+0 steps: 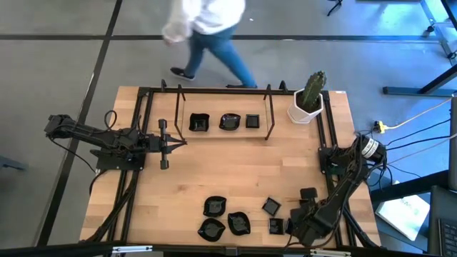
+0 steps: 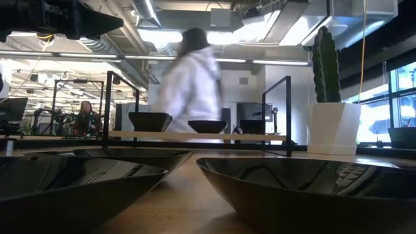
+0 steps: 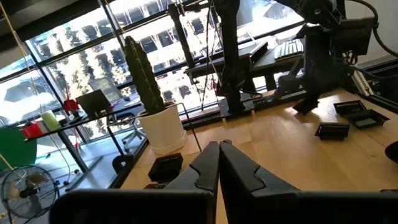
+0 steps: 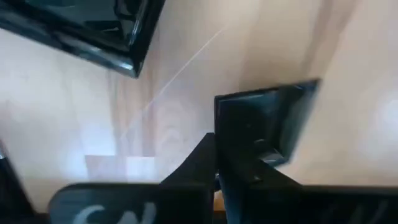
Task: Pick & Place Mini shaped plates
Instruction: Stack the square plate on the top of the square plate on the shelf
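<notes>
Right gripper [image 4: 216, 163] pinched on rim of a small square plate [image 4: 267, 124]; thin edge grip may slip or tilt on lifting. Left gripper [image 3: 219, 163] closed, empty, idle at the table's left side

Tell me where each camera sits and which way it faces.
High: above, looking down; both arms, left claw shut and idle.
Low: at table height, facing the room; left claw at top left, two black dishes close.
Left wrist: behind shut fingers, facing the cactus pot.
Right wrist: over the table; right claw pinches a square dish.
High and low share the pot.
</notes>
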